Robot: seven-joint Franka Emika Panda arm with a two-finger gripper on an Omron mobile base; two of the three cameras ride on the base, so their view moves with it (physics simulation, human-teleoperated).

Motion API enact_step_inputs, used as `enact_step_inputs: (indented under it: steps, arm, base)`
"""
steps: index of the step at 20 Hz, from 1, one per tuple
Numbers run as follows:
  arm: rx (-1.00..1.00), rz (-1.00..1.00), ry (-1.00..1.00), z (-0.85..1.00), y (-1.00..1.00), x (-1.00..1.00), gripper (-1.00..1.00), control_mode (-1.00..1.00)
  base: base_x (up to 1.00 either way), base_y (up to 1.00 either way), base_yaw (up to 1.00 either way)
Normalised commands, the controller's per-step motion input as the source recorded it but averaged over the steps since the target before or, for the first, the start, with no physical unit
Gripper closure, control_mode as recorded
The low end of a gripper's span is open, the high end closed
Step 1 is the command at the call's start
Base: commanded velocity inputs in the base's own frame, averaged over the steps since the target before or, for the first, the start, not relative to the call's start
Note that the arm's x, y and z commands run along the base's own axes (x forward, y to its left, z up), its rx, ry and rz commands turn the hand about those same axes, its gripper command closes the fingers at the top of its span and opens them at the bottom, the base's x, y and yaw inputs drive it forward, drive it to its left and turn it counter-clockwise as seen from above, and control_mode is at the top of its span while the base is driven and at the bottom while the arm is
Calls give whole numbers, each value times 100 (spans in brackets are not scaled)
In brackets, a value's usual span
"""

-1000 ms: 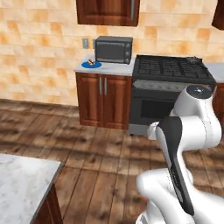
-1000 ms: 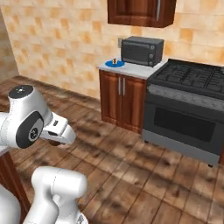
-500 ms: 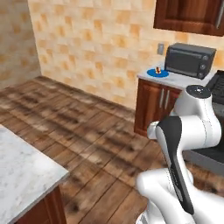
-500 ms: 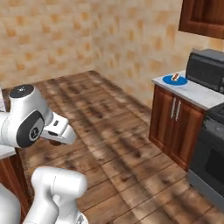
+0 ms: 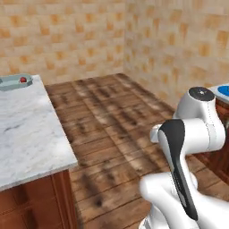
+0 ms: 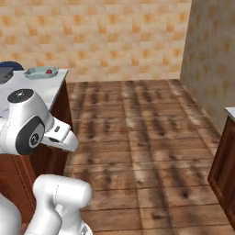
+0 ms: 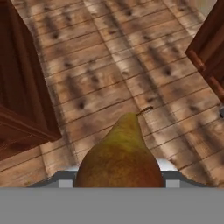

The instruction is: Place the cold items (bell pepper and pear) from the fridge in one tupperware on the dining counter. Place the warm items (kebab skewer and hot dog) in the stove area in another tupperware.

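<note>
A yellow-brown pear (image 7: 119, 157) with a short stem stands between the fingers of my gripper (image 7: 119, 180), which is shut on it above the wooden floor. On the marble dining counter (image 5: 27, 134) a pale teal tupperware (image 5: 15, 82) sits at the far end. In the right base view the same tupperware (image 6: 41, 71) rests on the counter (image 6: 50, 85). A small red item lies in it, too small to name.
Dark wood cabinet sides flank the floor in the hand view, one on the left (image 7: 22, 87) and one on the right (image 7: 210, 52). A blue plate (image 5: 222, 90) lies on the cabinet at the right. A dark blue object (image 6: 9, 69) sits beside the tupperware. Tiled walls meet in a corner.
The whole picture has swung from the stove, microwave and cabinet to the dining counter and room corner, so the base has turned. The arm keeps the same pose.
</note>
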Motion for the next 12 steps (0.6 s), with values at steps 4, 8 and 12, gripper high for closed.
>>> enact_step_inputs:
  steps: [4,8,12]
  arm:
    - [0,0,0,0,0,0,100,100]
    - [0,0,0,0,0,0,100,100]
    - [0,0,0,0,0,0,100,100]
  base:
    - [79,-99,50]
    - [100,-81,29]
    - [100,-11,7]
